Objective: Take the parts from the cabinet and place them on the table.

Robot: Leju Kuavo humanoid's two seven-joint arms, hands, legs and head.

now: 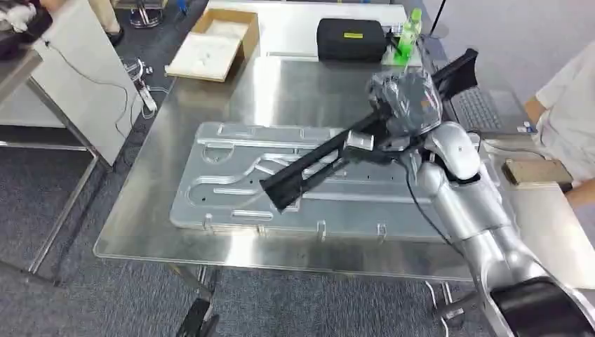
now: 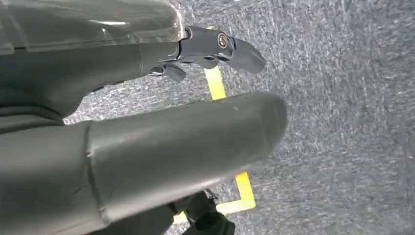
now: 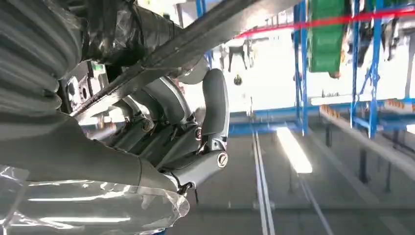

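Right robot hand (image 1: pixel 403 105) grasps the black bar (image 1: pixel 316 163) near its upper end, above the surface (image 1: pixel 140 210); its free end points to 8 o'clock over the plate (image 1: pixel 210 184). Judged rigid, long, tip-heavy; grip nearer mid-length. Left robot hand (image 2: pixel 215 46) hangs released.

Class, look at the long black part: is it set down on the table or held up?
Held up: the right hand grips the black part, which slants above the metal tray.

Black part (image 1: pixel 330 158), silver table (image 1: pixel 140 210), green bottle (image 1: pixel 409 35)
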